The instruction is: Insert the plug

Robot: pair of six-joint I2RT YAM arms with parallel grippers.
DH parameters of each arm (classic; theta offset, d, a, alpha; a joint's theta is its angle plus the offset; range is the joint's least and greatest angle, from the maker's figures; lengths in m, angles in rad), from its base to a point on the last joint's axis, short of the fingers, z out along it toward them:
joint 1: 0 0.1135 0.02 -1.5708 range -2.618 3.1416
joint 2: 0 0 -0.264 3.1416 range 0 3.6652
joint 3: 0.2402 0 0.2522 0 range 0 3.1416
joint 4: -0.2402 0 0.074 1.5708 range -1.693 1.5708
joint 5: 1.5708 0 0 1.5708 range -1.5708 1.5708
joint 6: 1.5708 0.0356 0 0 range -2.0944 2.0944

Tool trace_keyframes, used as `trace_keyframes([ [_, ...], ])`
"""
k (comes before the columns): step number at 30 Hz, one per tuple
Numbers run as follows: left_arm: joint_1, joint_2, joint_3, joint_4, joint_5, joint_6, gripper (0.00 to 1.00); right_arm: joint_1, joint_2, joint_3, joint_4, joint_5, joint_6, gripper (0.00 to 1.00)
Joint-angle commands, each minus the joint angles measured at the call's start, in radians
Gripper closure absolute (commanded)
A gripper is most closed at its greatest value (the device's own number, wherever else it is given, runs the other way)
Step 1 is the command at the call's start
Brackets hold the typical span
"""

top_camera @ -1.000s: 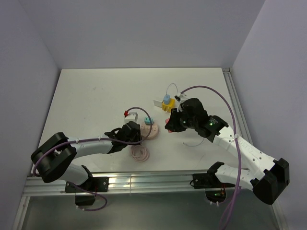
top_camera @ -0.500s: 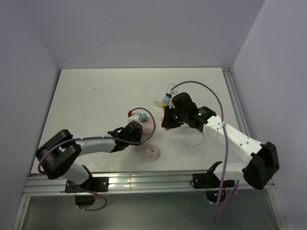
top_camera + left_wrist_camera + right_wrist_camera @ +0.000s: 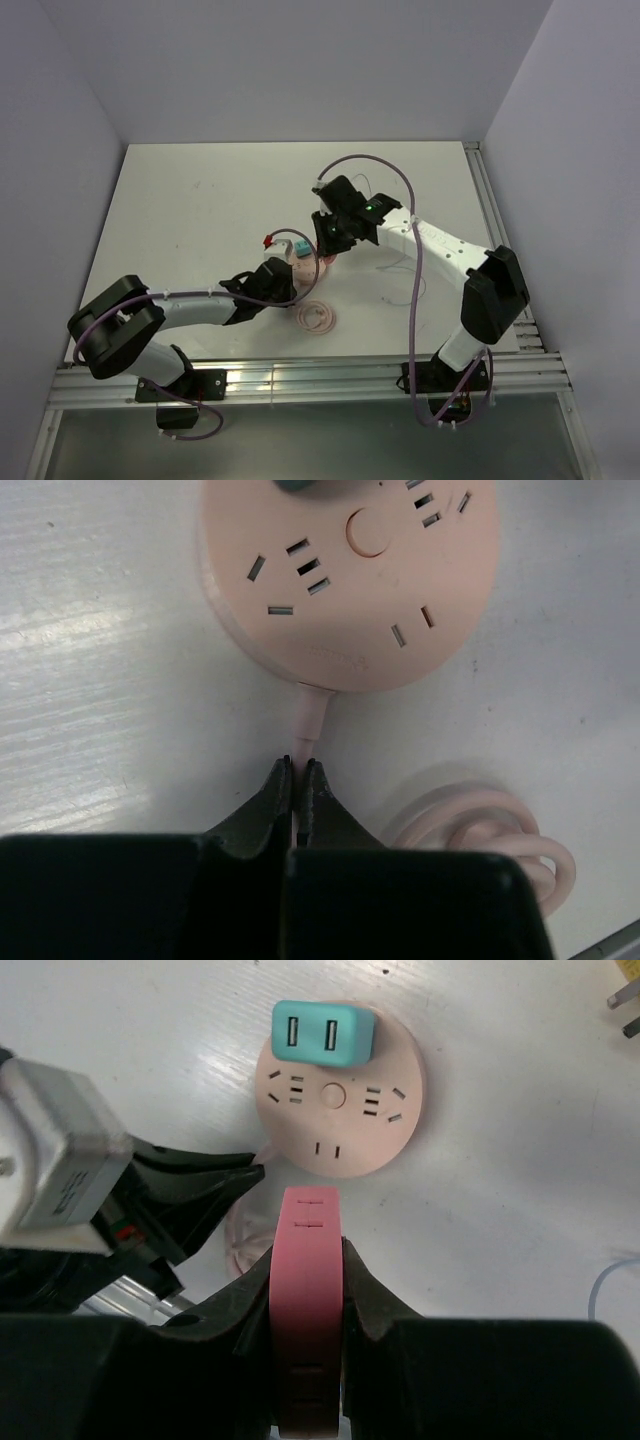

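Near the middle of the white desk [image 3: 200, 200] lies a round, pale-pink plastic socket hub [image 3: 340, 1110], with a teal USB adaptor [image 3: 323, 1033] already seated at its far edge. The left arm's fingers [image 3: 265, 810] are pinched shut on the thin pink cord [image 3: 308, 715] just where it leaves the hub, and the rest of the cord lies coiled [image 3: 316, 317] on the near side. The right arm's fingers [image 3: 240, 1310] clamp a pink rectangular plastic plug [image 3: 308, 1290] by its two flat sides, holding it above the desk just short of the hub's free slots. Its prongs are hidden. The plug looks light, stiff and smooth, so it may pivot or slip under insertion force; the broad flat sides seem the soundest hold. The hub looks light enough to slide, and the soft cord restrains it only loosely.
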Motion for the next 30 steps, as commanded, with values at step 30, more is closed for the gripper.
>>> trace_keyframes([
  [30,-0.017,-0.124,-0.18,0.17,0.13,-0.161,1.0,0.125,0.291,0.148,-0.011,0.095,0.077,1.0],
])
